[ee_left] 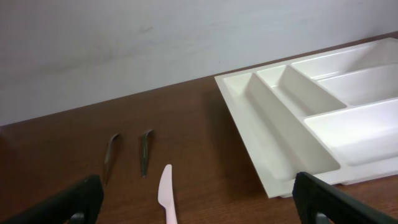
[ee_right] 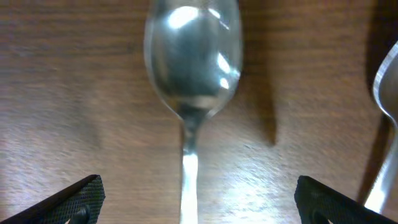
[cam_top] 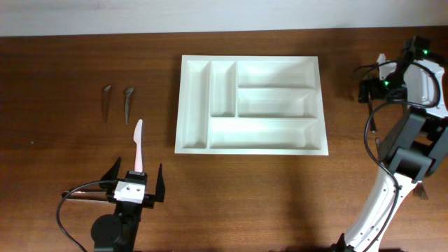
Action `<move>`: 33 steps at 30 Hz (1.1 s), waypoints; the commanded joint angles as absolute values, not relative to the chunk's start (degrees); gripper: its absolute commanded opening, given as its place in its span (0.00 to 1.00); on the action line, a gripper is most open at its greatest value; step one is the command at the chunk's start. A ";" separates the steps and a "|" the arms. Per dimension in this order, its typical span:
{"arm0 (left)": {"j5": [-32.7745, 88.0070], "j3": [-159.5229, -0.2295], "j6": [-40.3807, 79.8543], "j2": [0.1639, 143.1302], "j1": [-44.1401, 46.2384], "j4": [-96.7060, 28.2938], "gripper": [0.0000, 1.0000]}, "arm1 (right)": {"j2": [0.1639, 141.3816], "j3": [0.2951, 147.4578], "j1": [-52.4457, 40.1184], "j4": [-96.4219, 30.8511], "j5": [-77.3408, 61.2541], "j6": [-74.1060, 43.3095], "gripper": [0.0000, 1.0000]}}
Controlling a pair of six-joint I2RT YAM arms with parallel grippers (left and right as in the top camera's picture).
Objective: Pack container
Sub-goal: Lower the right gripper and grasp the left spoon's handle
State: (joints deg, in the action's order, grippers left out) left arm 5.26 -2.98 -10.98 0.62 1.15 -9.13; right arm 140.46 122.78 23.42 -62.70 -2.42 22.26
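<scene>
Overhead: white container (cam_top: 250,59), five compartments; left end effector (cam_top: 136,175), right end effector (ee_right: 199,198) both spread wide.

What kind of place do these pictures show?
Probably a robotics lab bench, not a kitchen: a left arm and right arm stand at a wooden table before a plain white wall, with an empty cutlery tray.

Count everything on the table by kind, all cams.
Tray: 1
Pink knife: 1
Dark utensils, kind unclear: 2
Spoon: 1
Metal piece at the right wrist view's edge, kind unclear: 1
Other utensils in the overhead view, kind unclear: at least 2
Total: at least 8
</scene>
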 commanded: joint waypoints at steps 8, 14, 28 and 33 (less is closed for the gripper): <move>4.69 -2.63 -11.44 0.34 0.84 -8.99 0.99 | 143.98 123.63 22.50 -62.98 -1.89 21.56 0.99; 4.67 -2.63 -11.44 0.34 0.84 -8.99 0.99 | 144.00 123.63 22.55 -62.89 -1.65 21.56 0.99; 4.67 -2.63 -11.44 0.34 0.84 -8.99 0.99 | 144.00 123.63 22.57 -62.11 0.71 21.54 0.55; 4.67 -2.63 -11.44 0.34 0.84 -8.99 0.99 | 144.00 123.63 22.57 -61.49 0.71 21.56 0.52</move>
State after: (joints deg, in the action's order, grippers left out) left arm 5.26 -2.98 -10.98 0.62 1.15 -9.13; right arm 142.78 122.85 22.50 -61.93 -0.89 21.69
